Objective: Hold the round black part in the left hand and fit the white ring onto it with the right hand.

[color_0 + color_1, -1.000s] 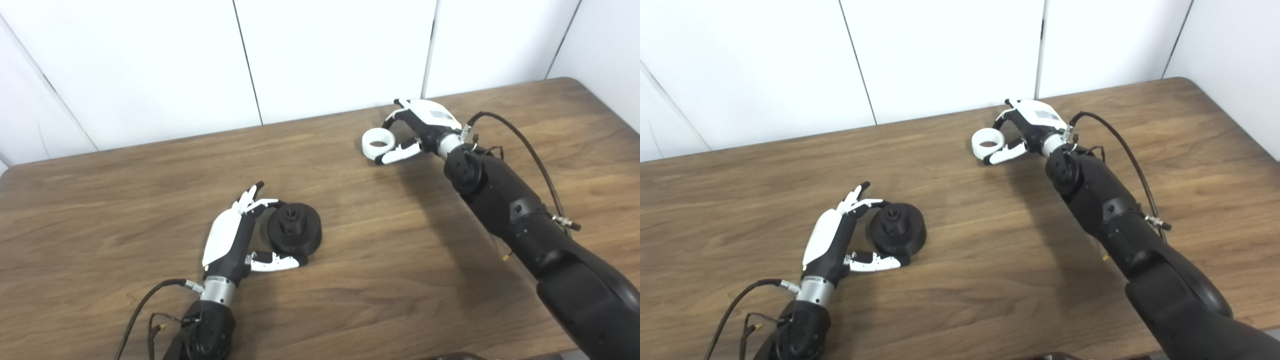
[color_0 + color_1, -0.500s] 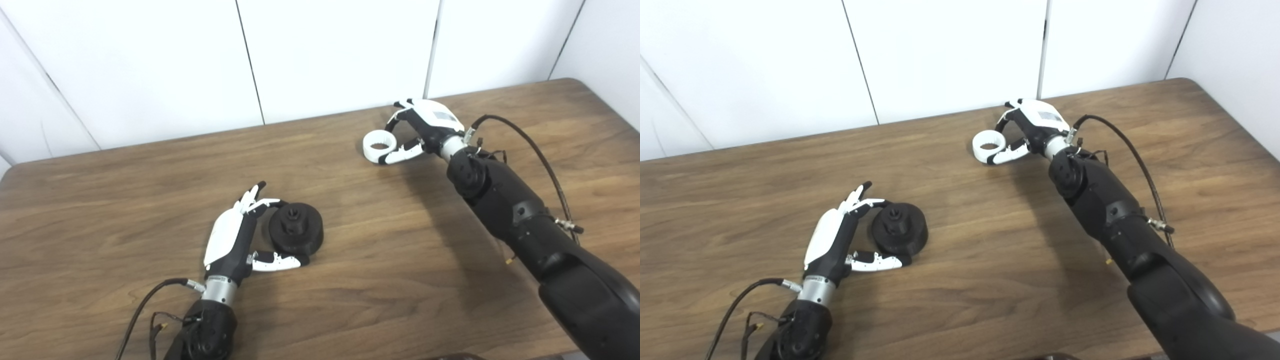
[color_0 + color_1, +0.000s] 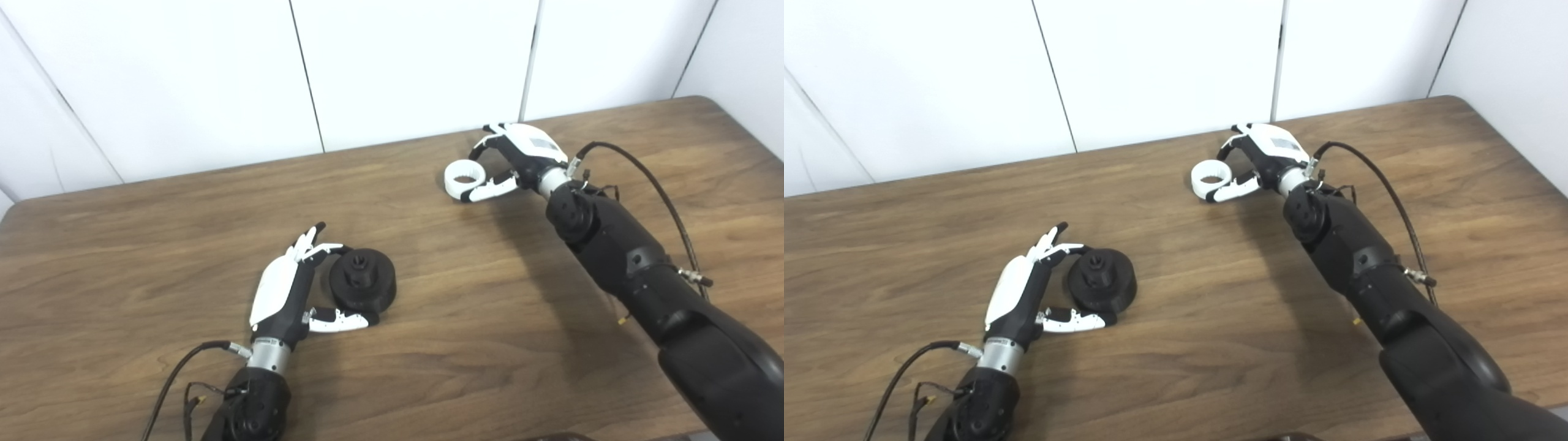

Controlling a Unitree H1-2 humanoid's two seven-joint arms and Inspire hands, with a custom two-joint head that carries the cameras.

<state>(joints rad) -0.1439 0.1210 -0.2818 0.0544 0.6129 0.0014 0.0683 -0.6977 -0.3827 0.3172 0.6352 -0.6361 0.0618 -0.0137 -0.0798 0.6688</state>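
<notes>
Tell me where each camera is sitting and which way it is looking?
Left eye view: on the robot's head, looking down and forward across the brown wooden table to the white wall; both arms rise from the bottom edge, left hand and right hand.
Right eye view: beside it, a little to the right, facing the same way; the same arms show.
Both share the round black part by the left hand and the white ring at the right hand's fingers.
</notes>
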